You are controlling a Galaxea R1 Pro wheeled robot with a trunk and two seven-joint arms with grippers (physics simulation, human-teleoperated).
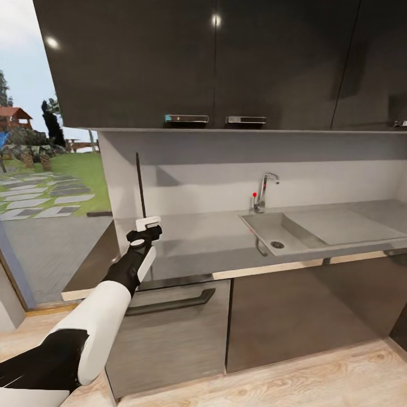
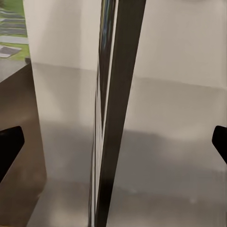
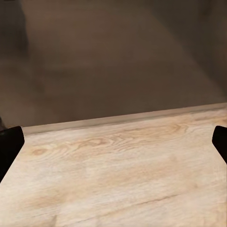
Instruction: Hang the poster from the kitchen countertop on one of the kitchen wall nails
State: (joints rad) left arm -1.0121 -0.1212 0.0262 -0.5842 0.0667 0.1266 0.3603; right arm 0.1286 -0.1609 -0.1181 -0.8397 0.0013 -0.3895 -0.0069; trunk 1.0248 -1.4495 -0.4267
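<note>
The poster (image 1: 138, 186) stands upright and edge-on at the left end of the grey kitchen countertop (image 1: 203, 243), showing as a thin dark line against the light wall. My left gripper (image 1: 148, 225) is at its lower end. In the left wrist view the poster's black frame edge (image 2: 116, 94) runs straight down the middle between my two fingers (image 2: 9, 146), which stand wide apart and clear of it, so the gripper (image 2: 113, 146) is open. My right gripper (image 3: 113, 146) is open over the wooden floor (image 3: 118, 165). The wall nails are out of view.
An inset sink (image 1: 271, 229) with a chrome tap (image 1: 265, 189) lies to the right on the countertop. Dark upper cabinets (image 1: 215, 62) hang overhead. Lower cabinets (image 1: 169, 333) with a bar handle are below. A glass opening (image 1: 45, 169) to a garden is on the left.
</note>
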